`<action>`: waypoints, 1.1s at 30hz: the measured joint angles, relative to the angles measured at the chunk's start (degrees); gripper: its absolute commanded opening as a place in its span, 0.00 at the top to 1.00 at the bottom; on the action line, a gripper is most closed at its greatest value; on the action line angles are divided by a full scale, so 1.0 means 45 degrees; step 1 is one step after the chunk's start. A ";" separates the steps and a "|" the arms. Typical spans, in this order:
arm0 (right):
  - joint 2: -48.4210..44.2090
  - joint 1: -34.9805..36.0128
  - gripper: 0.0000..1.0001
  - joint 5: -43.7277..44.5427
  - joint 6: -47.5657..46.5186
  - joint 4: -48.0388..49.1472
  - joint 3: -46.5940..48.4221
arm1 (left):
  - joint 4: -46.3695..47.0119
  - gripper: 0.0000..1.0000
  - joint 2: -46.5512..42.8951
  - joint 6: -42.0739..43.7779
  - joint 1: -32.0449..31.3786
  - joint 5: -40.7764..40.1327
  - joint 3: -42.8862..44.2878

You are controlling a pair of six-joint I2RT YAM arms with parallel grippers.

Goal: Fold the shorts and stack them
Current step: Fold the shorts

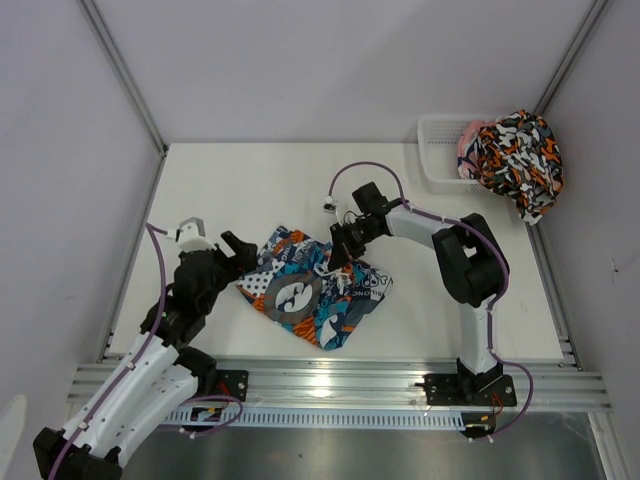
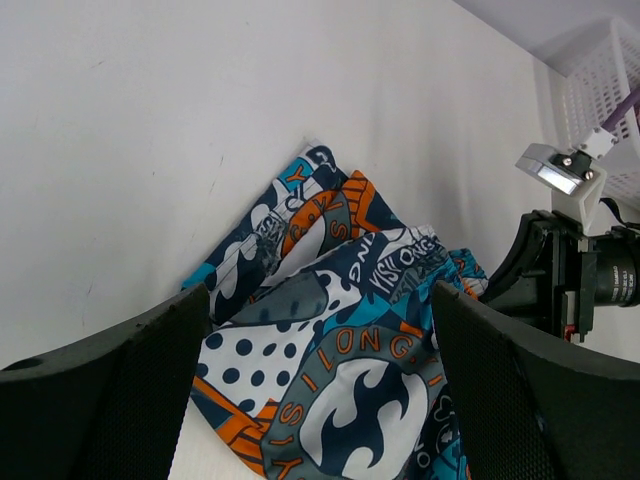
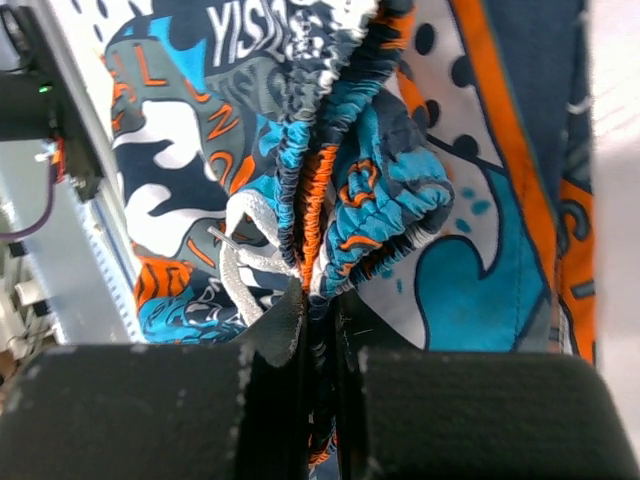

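Observation:
The teal-blue, orange and white shorts (image 1: 312, 290) lie bunched on the white table, round emblem up (image 2: 360, 400). My right gripper (image 1: 342, 250) is shut on their gathered elastic waistband (image 3: 330, 190) at the far edge, with the white drawstring (image 3: 240, 260) hanging beside the fingers (image 3: 270, 330). My left gripper (image 1: 238, 254) stands wide open at the shorts' left edge. Its two black fingers (image 2: 110, 390) are held in the air, with the fabric (image 2: 330, 300) showing between them untouched. The orange, black, white and grey blotched shorts (image 1: 520, 160) hang over the basket at the far right.
A white mesh basket (image 1: 438, 150) stands in the far right corner, also visible in the left wrist view (image 2: 600, 90). The right arm's wrist and camera (image 2: 565, 240) sit close on the right of the left gripper. A metal rail (image 1: 330, 380) runs along the near edge.

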 measured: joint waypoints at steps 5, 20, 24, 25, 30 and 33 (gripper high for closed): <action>0.0000 -0.0005 0.88 0.0947 0.0044 0.0107 -0.0131 | 0.0146 0.07 0.0146 0.0078 0.0000 0.0248 -0.0049; -0.0534 -0.0044 0.18 0.3730 0.1044 0.0967 -0.0476 | -0.0253 0.06 -0.0452 -0.0267 0.0010 0.1545 -0.1064; -0.0801 -0.0092 0.13 0.4663 0.1273 0.0826 -0.0432 | -0.0209 0.06 -0.0622 -0.0578 0.0005 0.1943 -0.1496; -0.0937 -0.0102 0.13 0.4877 0.1384 0.0816 -0.0427 | -0.0204 0.06 -0.0622 -0.0685 -0.0029 0.2025 -0.1661; -0.1889 -0.0117 0.06 0.6169 0.1928 0.0933 -0.0427 | -0.0029 0.06 -0.0019 -0.1151 -0.0695 0.2200 -0.1982; -0.2487 -0.0204 0.07 0.6883 0.2312 0.1107 -0.0432 | 0.0112 0.07 0.0651 -0.1122 -0.1117 0.2176 -0.1899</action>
